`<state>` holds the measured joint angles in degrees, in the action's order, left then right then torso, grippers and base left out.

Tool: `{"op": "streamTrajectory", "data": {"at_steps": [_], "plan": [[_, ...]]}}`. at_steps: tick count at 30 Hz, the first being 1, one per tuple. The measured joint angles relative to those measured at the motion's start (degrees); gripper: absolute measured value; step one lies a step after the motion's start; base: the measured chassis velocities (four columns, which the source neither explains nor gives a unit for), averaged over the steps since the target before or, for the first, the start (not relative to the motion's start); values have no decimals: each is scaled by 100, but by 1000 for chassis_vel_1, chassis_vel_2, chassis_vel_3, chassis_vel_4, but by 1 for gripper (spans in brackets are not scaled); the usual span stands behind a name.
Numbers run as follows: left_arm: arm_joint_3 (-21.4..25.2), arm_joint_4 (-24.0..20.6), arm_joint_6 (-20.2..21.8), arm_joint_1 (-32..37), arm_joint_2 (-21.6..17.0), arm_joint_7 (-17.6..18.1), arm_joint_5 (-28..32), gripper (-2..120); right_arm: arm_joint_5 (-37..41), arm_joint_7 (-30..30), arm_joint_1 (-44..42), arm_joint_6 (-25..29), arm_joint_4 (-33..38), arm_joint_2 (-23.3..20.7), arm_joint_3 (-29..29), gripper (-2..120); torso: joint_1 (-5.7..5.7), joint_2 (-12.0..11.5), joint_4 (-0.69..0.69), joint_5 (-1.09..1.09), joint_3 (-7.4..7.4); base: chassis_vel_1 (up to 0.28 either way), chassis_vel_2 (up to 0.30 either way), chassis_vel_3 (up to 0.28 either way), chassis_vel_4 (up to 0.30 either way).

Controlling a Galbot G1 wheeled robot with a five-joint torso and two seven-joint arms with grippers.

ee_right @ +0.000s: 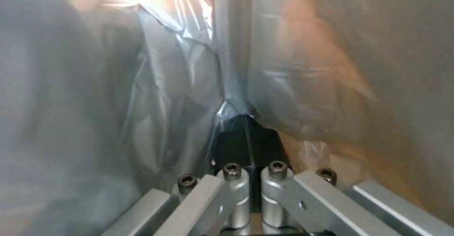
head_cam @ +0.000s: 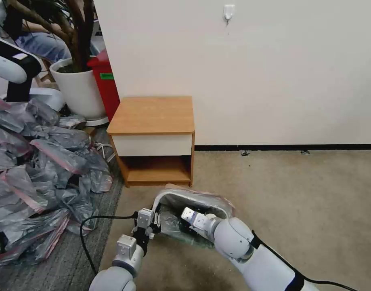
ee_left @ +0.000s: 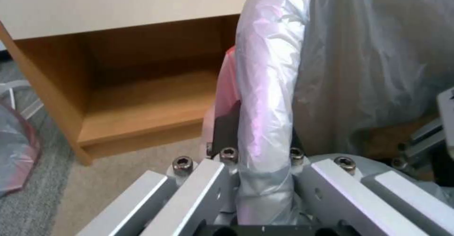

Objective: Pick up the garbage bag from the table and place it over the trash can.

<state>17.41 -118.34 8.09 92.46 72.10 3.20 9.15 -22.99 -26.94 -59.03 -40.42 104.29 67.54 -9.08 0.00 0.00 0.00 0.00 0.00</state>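
The garbage bag [head_cam: 201, 200], thin grey film with a pink-red band, is draped over the trash can's rolled rim [head_cam: 160, 201] on the carpet just in front of the table [head_cam: 153, 115]. The can itself is mostly hidden under the film. My left gripper [head_cam: 154, 221] clamps the bag-covered rim on the can's left side; in the left wrist view the wrapped rim [ee_left: 265, 87] runs between its fingers [ee_left: 227, 129]. My right gripper [head_cam: 188, 214] reaches down inside the can. In the right wrist view its black pads [ee_right: 246, 140] are pressed together on a fold of the bag [ee_right: 180, 87].
A big heap of similar grey bags [head_cam: 36, 173] covers the floor at left. Behind it stand a white plant pot [head_cam: 78, 87] and a tall red bin [head_cam: 106, 85]. A black cable [head_cam: 96, 220] trails by my left arm. Open carpet [head_cam: 294, 194] lies to the right.
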Motion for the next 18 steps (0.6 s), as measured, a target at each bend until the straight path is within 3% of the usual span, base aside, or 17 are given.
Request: {"op": "streamTrajectory", "data": {"at_steps": [18], "plan": [[-12, -139, 132, 70, 11, 39, 201, 2, -118, 12, -132, 11, -215, 43, 173, 0, 0, 0, 0, 0, 0, 0, 0, 0, 0]]}}
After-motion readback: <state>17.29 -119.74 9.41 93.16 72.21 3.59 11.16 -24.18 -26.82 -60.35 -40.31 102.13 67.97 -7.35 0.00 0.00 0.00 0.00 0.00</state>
